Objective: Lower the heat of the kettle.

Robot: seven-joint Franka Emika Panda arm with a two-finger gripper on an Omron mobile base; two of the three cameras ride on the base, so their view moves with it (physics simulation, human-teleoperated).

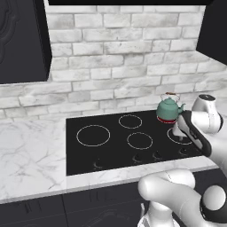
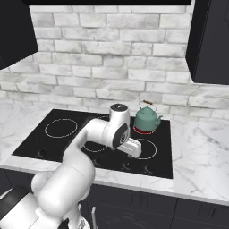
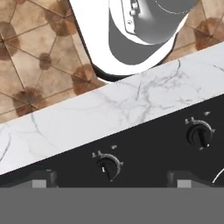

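Five burners lie ahead of you on the black cooktop (image 1: 111, 150), set in a white marble counter (image 1: 31, 155) under a pale brick wall (image 1: 124, 53), with dark cabinets (image 1: 22, 40) hanging at both upper corners. At the far right burner, which glows red, you see the kettle (image 1: 169, 109) standing upright, its spout pointing right and its thin handle arching over the lid. From the hand view you look down on two knobs (image 3: 108, 165) near the cooktop's front edge, with the gripper (image 3: 111, 181) spread fully open above them, holding nothing.
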